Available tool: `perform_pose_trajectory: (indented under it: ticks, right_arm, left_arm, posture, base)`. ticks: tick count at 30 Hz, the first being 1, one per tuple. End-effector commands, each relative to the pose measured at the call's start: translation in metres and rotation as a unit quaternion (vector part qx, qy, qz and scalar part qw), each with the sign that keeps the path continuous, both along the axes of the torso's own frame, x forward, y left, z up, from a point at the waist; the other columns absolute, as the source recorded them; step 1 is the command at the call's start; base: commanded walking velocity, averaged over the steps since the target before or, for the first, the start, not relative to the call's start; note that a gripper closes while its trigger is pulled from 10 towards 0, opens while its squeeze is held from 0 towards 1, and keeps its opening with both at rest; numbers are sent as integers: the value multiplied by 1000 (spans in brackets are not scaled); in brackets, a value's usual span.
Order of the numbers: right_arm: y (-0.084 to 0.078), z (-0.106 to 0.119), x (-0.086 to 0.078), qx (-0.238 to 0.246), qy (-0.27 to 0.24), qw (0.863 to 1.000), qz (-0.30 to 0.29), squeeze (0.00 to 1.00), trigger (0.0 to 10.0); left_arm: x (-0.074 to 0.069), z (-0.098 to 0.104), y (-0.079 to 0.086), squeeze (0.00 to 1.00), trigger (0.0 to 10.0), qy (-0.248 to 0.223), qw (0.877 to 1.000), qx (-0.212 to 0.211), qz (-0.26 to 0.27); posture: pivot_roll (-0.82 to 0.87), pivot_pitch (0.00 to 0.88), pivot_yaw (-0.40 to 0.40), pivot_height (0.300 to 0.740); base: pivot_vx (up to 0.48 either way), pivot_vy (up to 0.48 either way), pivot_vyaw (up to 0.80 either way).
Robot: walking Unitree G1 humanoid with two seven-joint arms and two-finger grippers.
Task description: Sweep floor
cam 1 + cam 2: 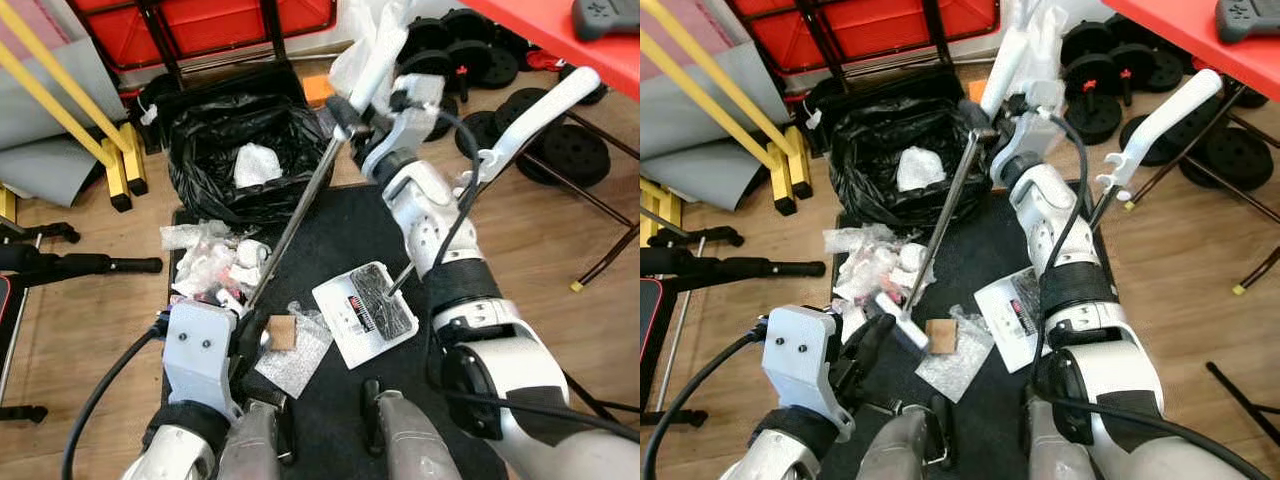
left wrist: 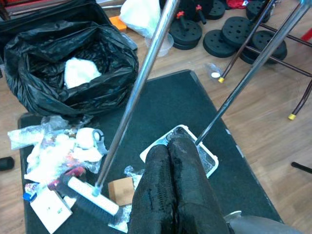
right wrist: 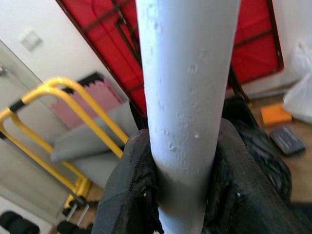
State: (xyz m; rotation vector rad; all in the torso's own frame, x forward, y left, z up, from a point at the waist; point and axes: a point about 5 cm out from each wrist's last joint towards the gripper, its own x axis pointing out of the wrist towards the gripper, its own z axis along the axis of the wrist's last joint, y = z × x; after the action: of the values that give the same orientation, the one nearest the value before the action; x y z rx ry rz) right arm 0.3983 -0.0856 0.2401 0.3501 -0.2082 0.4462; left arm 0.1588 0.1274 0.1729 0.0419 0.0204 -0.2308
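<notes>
My right gripper [image 3: 180,180] is shut on the white handle [image 1: 376,58] of a broom. Its metal pole [image 1: 290,230] slants down to the brush head [image 2: 90,195], which rests at the edge of a pile of crumpled white wrappers [image 1: 210,265] on a black mat [image 1: 340,225]. A white dustpan [image 1: 365,310] lies flat on the mat, and its long handle [image 1: 540,110] leans up to the right. My left gripper [image 2: 168,148] hovers high over the mat to the left of the dustpan, fingers pressed together with nothing between them. A cardboard scrap [image 1: 282,332] lies on bubble wrap [image 1: 300,358].
An open black bin bag [image 1: 235,150] holding white rubbish stands at the mat's far end. Weight plates [image 1: 560,150] and a red table's legs [image 1: 610,255] crowd the right. Yellow bars [image 1: 70,110] and a black padded bar [image 1: 70,265] are on the left.
</notes>
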Motion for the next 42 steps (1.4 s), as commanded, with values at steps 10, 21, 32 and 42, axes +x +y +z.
perform_pose_trajectory:
  ticks: [10,21,32,42]
  right_arm:
    - [-30,-6,0,-42,4,998,-49,0,10000]
    - [-58,-3,0,-85,16,990,-110,0,10000]
    - [-77,-11,-4,-83,106,979,-150,0,10000]
    - [-70,42,-17,-81,6,988,-128,0,10000]
  left_arm:
    - [-3,-3,4,0,9686,16,999,-7,34]
    - [0,-4,3,0,9765,17,999,-10,32]
    - [3,-5,3,0,9647,16,999,-13,28]
    - [9,-6,4,0,9451,14,999,-16,25]
  posture:
    - [54,400,13,740]
    - [34,383,16,740]
    - [16,371,21,740]
    - [2,357,22,740]
  base:
    - [0,0,0]
    - [0,0,0]
    - [0,0,0]
    - [0,0,0]
